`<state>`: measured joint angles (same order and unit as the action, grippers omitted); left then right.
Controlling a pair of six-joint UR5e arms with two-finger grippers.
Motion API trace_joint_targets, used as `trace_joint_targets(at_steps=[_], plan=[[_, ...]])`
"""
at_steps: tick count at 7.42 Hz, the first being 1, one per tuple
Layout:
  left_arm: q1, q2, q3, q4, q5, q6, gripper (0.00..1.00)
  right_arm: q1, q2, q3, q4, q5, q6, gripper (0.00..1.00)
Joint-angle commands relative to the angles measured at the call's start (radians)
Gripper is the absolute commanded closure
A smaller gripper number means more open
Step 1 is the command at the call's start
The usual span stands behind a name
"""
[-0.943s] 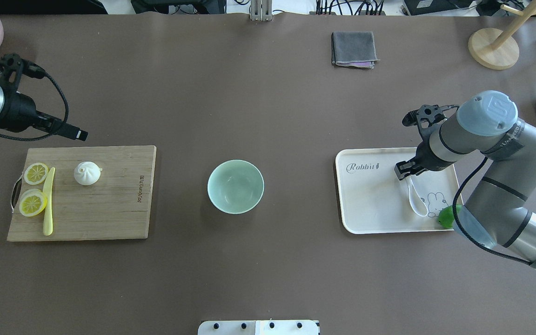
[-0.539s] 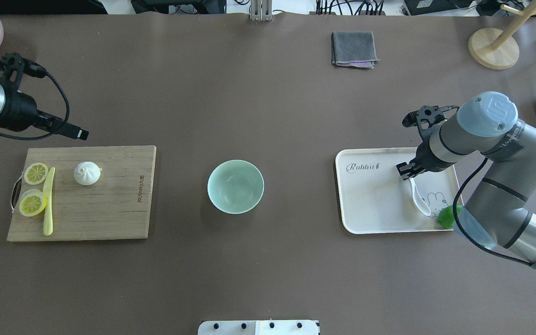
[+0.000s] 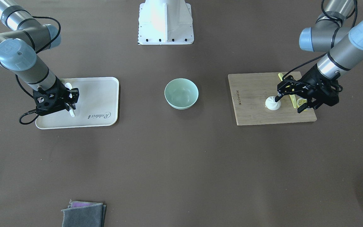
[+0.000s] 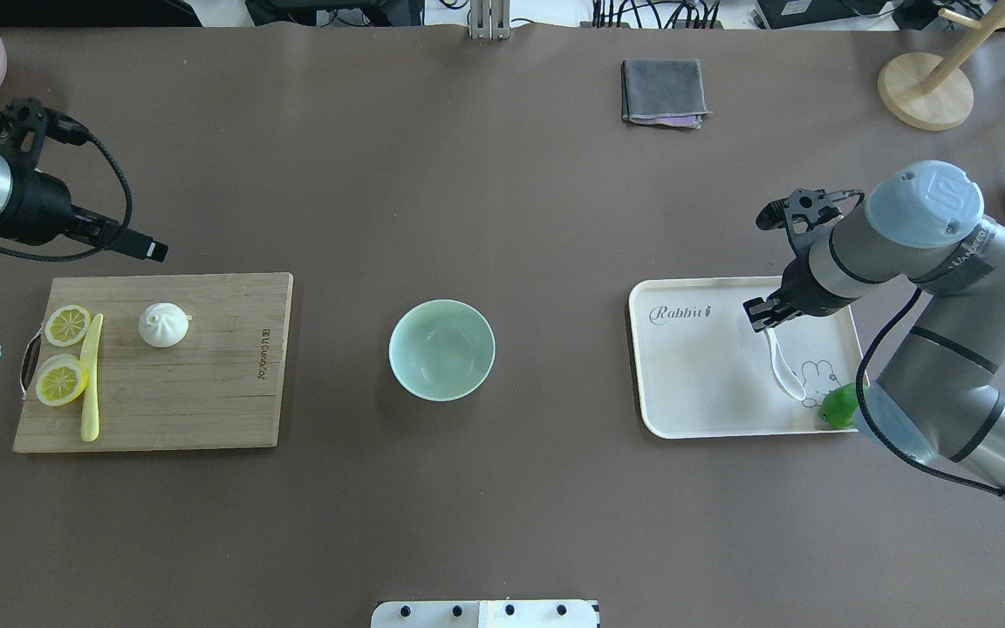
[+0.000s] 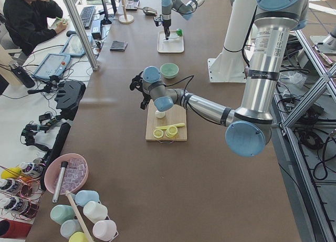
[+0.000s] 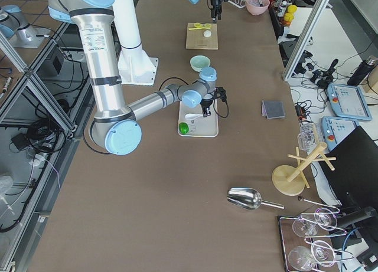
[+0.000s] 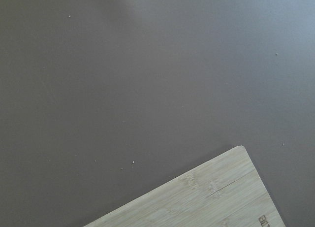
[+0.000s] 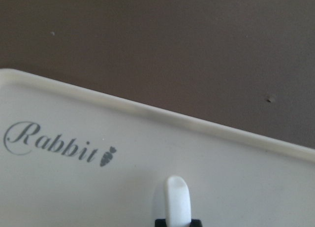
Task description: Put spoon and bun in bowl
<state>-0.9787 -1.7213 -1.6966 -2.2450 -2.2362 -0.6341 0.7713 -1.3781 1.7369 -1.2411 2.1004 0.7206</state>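
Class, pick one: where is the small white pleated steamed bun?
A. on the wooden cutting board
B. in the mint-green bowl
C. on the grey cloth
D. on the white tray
A: the white pleated bun rests on the wooden cutting board; the round mint-green bowl is empty.

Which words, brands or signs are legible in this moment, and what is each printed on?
"Rabbit", with a small carrot mark: on the white rectangular tray.
Burned-in brand mark on the bamboo cutting board: too small to read.
Logo on the right arm's blue joint cap: blurred.
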Motion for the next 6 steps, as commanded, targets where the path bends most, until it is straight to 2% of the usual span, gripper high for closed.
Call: trace_joint_targets(at_steps=[1,3,6], plan=[[0.012,-0.007,0.009,-0.001,0.035,-0.001,0.02,0.035,0.036,0.023,-0.015,0.039,0.037,1.00],[0.096,0.003,0.006,-0.001,0.107,-0.004,0.02,0.028,0.153,0.023,-0.053,0.040,0.215,1.00],[0.152,0.038,0.008,-0.001,0.115,-0.003,0.02,-0.010,0.285,0.016,-0.055,0.026,0.376,1.00]])
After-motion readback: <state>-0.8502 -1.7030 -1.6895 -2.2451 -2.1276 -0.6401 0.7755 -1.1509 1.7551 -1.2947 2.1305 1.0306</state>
